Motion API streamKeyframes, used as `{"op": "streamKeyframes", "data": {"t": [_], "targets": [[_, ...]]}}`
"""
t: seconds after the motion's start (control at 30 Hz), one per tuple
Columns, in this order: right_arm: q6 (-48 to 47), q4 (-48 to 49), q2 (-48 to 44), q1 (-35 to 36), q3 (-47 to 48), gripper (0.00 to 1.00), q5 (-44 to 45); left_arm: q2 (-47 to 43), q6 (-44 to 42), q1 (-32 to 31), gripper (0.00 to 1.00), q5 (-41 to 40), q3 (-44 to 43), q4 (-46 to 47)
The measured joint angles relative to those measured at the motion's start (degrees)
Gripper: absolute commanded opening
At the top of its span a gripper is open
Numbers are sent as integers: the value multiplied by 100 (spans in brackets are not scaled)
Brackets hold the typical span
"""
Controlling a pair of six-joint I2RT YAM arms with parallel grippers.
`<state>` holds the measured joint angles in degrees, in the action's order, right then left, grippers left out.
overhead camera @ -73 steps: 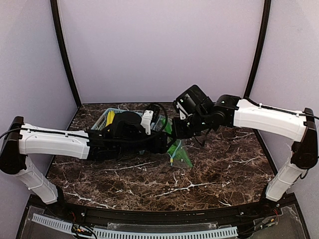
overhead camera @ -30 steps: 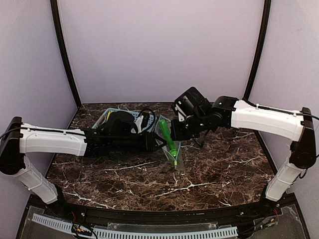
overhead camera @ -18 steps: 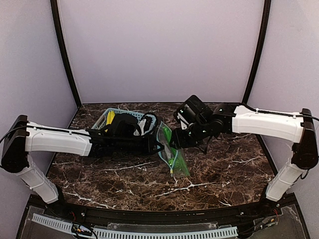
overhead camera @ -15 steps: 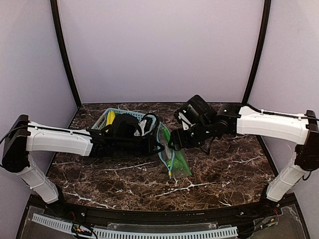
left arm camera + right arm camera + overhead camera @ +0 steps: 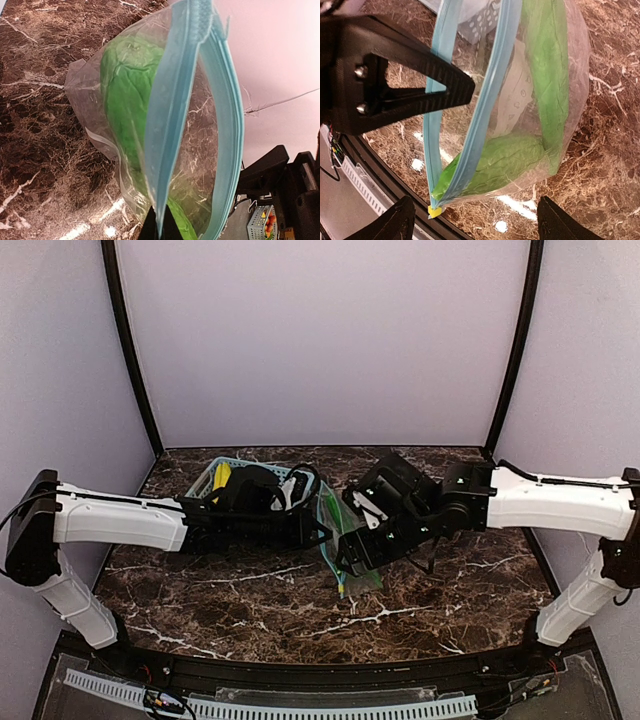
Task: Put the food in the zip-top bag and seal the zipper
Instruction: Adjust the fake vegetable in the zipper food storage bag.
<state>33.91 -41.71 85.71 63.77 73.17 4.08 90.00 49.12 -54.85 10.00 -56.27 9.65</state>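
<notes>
Fingers (image 5: 159, 231) of the left gripper (image 5: 320, 528) are seen clenched on one lip of the zipper (image 5: 170, 115), roughly at mid-length, so that the mouth of the zip-top bag (image 5: 85, 85) is held gaping. The bag is found at the middle of the bench (image 5: 450, 590), lifted at its mouth and sagging onto the marble below. Green food (image 5: 125, 90) is already held inside it: in the right wrist view one long piece is seen along the far wall and another across the bottom, though which pieces they are cannot be told through the crinkled film.

From above, the long axis of the zipper is laid almost from 12 o'clock to 6 o'clock. The two blue lips are parted between the ends and are joined at the near end, where a small yellow tab (image 5: 434, 211) is fixed. That joined end is flanked by the released fingers (image 5: 395, 222) of the right gripper (image 5: 352, 552); they are spread wide, nothing is grasped, and the tab lies just beside the one at 7 o'clock.

Further out, at 10 o'clock from the bag and beyond the left forearm, the banana (image 5: 222, 477) is seen in the light-blue basket (image 5: 204, 486). The free right gripper is judged nearer the zipper's tabbed end, while the banana lies on the left arm's side.
</notes>
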Motion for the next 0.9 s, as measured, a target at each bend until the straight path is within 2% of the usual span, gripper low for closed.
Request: {"op": "streamKeyframes", "data": {"t": [0.23, 0.67, 0.9], "targets": [[111, -275, 367, 136, 7, 83, 125, 0, 0, 0, 1, 7, 0, 0], [522, -470, 490, 162, 195, 82, 654, 0, -2, 0, 1, 48, 0, 0], [664, -455, 673, 162, 389, 76, 931, 0, -2, 0, 1, 118, 0, 0]]}}
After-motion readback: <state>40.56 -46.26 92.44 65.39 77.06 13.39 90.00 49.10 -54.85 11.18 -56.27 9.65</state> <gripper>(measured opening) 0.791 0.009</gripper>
